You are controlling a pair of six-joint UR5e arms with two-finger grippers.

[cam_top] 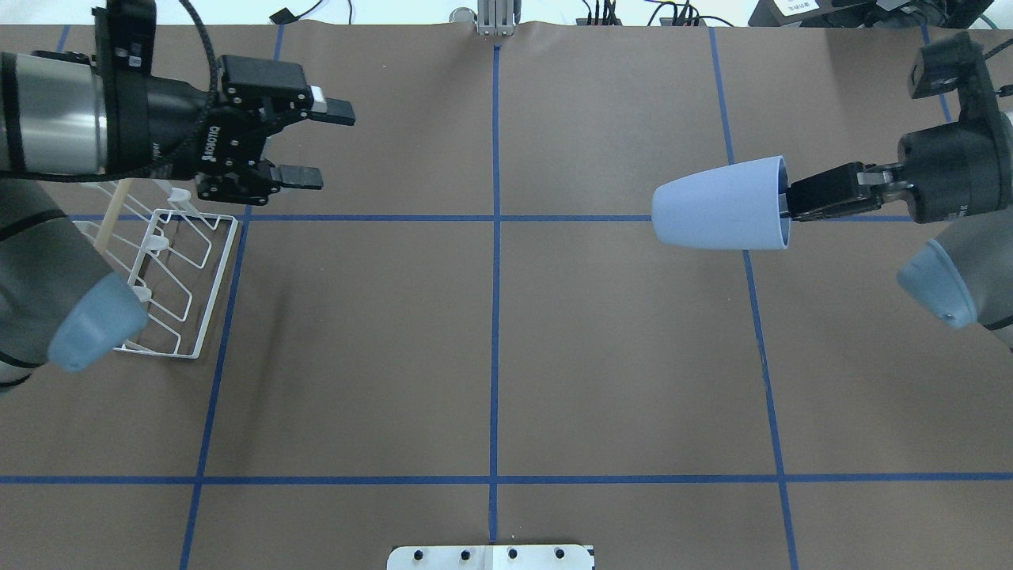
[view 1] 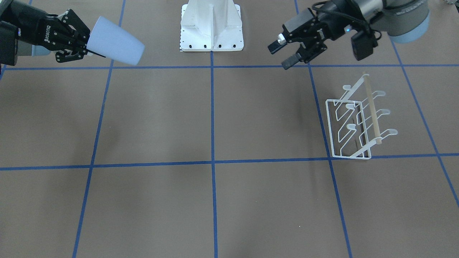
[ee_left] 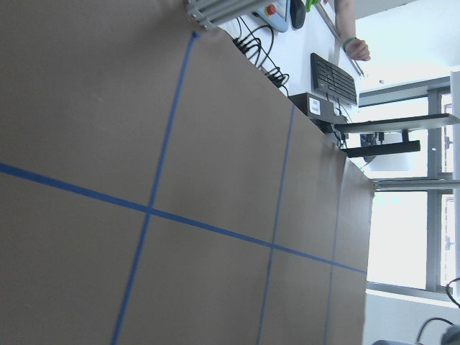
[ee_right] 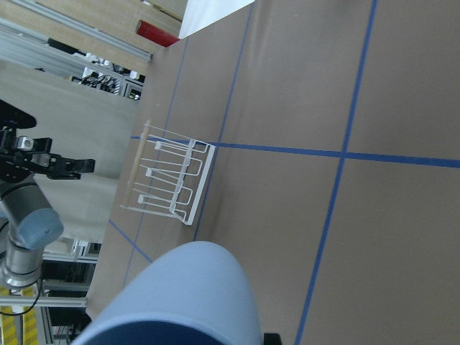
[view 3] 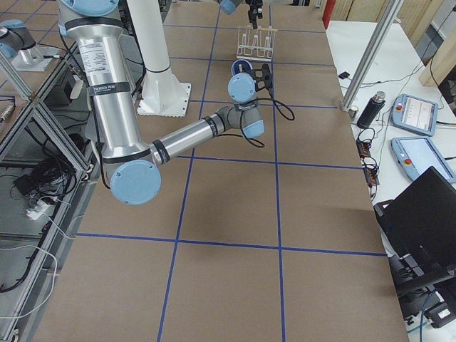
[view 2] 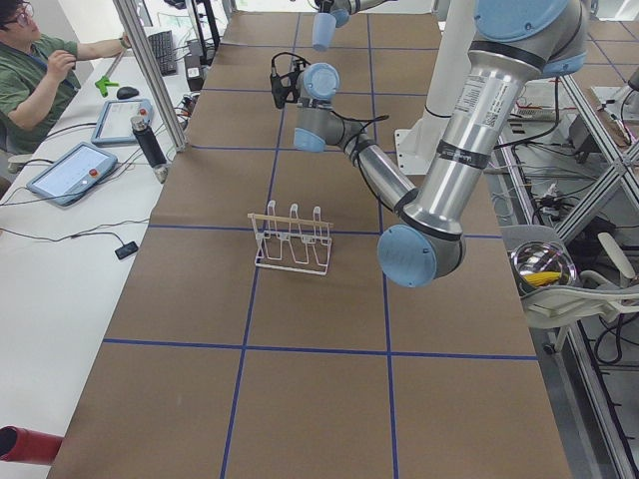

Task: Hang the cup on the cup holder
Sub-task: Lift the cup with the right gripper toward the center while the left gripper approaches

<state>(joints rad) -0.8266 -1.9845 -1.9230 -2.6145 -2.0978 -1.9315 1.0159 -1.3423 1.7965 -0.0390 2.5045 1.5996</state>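
The pale blue cup [cam_top: 722,204] is held on its side in the air, base pointing toward the table's middle. My right gripper [cam_top: 823,195] is shut on the cup's rim; it shows at the left in the front-facing view [view 1: 73,37] with the cup [view 1: 115,41]. The cup fills the bottom of the right wrist view [ee_right: 180,298]. The white wire cup holder [cam_top: 170,269] with a wooden rod stands on the table at the left, also seen in the front-facing view [view 1: 358,120] and the right wrist view [ee_right: 167,172]. My left gripper [cam_top: 313,144] is open and empty, in the air beyond the holder.
The robot's white base plate [view 1: 211,27] stands at the table's robot side. Blue tape lines cross the brown table [cam_top: 491,340]. An operator [view 2: 35,75] sits at a side desk with tablets.
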